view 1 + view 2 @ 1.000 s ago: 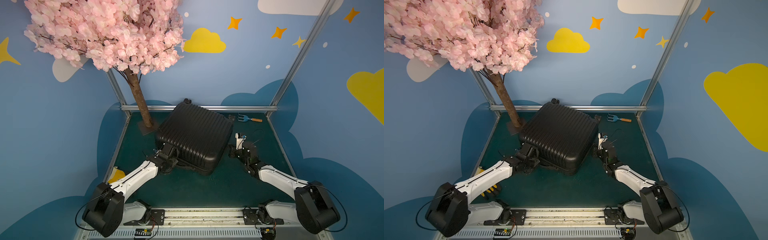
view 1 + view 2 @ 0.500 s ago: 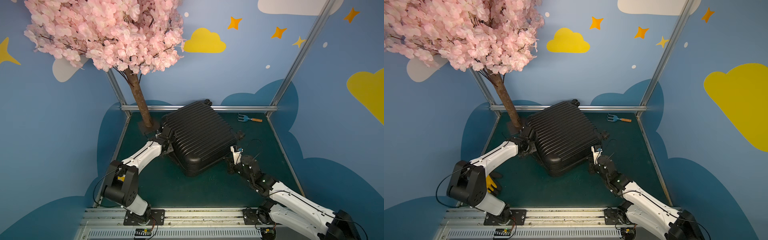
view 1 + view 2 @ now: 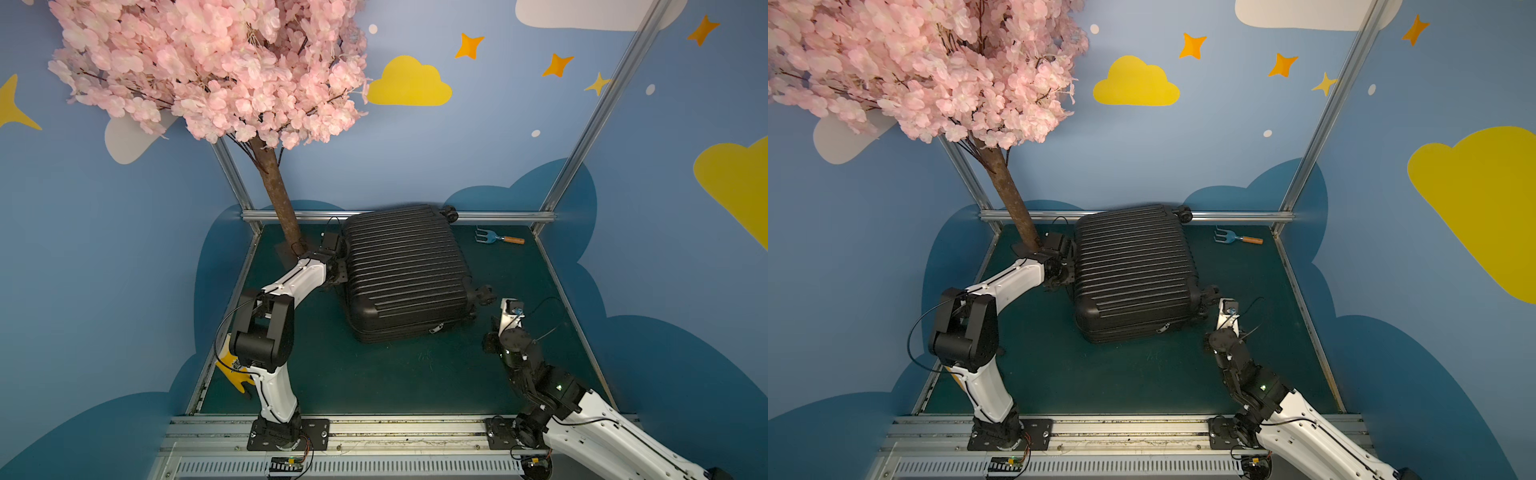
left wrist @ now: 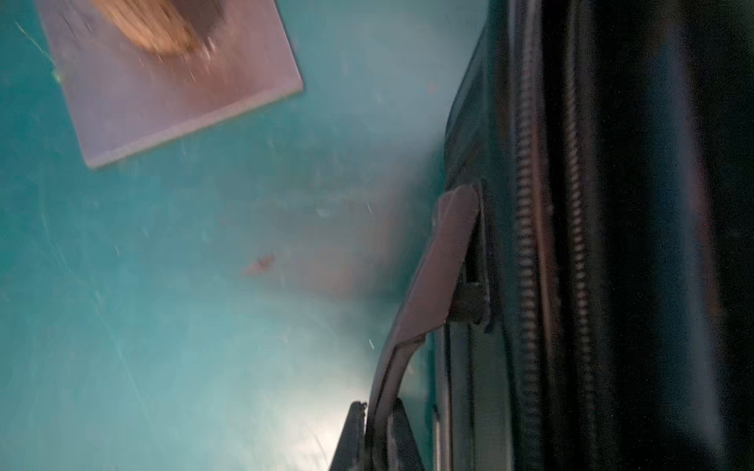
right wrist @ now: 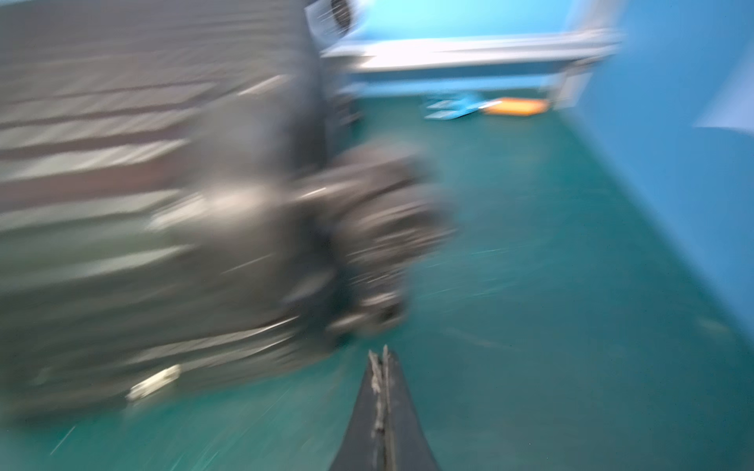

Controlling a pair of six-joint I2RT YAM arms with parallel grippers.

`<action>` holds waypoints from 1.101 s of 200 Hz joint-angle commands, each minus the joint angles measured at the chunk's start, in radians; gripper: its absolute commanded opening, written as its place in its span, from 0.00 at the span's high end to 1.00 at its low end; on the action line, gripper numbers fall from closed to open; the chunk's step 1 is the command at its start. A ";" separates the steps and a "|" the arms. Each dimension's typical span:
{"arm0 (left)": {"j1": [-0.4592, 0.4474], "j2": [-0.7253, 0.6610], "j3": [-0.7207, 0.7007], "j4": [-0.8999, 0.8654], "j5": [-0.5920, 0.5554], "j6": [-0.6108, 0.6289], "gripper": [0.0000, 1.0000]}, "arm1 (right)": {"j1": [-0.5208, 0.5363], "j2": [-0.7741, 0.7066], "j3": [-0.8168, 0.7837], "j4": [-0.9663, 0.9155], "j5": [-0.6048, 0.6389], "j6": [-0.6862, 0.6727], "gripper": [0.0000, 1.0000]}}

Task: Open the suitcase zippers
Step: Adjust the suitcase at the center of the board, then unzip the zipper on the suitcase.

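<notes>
Suitcase [image 3: 405, 270] flat on green mat [image 3: 395, 374], ribbed shell up, just beside tree trunk [image 3: 278, 199]. Wheel end pts away from trunk; ribs run same way; outline near-square, long axis unclear. L gripper [image 4: 369, 407] at trunk-side edge, clamped on carry handle next to zipper track [image 4: 528, 244]. R gripper [image 5: 380, 359] on side far from trunk, near wheel [image 5: 387, 228], jaws pressed together, empty.

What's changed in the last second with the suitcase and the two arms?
The suitcase swung clockwise seen from above, its wheels going from the back edge to the robot's right. The left fingers went with it, from the near corner to beside the tree trunk, and pinch its handle. The right fingers, shut and empty, backed away. The rake stayed put.
</notes>
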 commanded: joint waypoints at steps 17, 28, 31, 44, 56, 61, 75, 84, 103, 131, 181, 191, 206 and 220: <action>0.084 0.036 0.041 -0.044 -0.048 -0.025 0.83 | -0.106 0.029 -0.021 -0.001 -0.147 -0.016 1.00; 0.080 0.020 0.060 -0.073 -0.022 -0.053 0.66 | -0.106 0.048 -0.026 0.039 -0.251 -0.041 1.00; 0.079 0.013 0.062 -0.079 -0.017 -0.062 0.61 | -0.106 0.056 -0.026 0.046 -0.277 -0.042 1.00; 0.078 -0.026 0.065 -0.105 0.004 -0.105 0.43 | -0.103 0.097 -0.021 0.088 -0.412 -0.037 1.00; 0.079 -0.073 0.045 -0.105 0.036 -0.132 0.36 | -0.092 0.142 -0.005 0.110 -0.502 -0.030 1.00; 0.079 -0.091 0.036 -0.108 0.047 -0.150 0.34 | -0.083 0.160 0.002 0.117 -0.525 -0.024 1.00; 0.080 -0.153 -0.015 -0.106 0.071 -0.197 0.33 | -0.060 0.199 0.007 0.165 -0.593 -0.019 1.00; 0.081 -0.188 -0.063 -0.089 0.087 -0.234 0.32 | -0.046 0.217 -0.002 0.218 -0.638 -0.014 1.00; 0.094 -0.243 -0.169 -0.034 0.143 -0.311 0.33 | -0.004 0.248 -0.037 0.365 -0.703 -0.029 0.92; 0.108 -0.288 -0.250 -0.026 0.212 -0.366 0.35 | 0.057 0.282 -0.089 0.532 -0.723 -0.096 0.79; 0.107 -0.461 -0.316 -0.044 0.218 -0.384 0.36 | 0.089 0.374 -0.202 0.793 -0.675 -0.136 0.68; 0.106 -0.488 -0.320 -0.049 0.222 -0.385 0.36 | 0.098 0.402 -0.233 0.883 -0.652 -0.145 0.67; 0.105 -0.524 -0.322 -0.063 0.228 -0.386 0.36 | 0.106 0.458 -0.250 0.975 -0.617 -0.157 0.66; 0.103 -0.555 -0.326 -0.068 0.231 -0.395 0.37 | 0.116 0.521 -0.243 1.046 -0.586 -0.171 0.66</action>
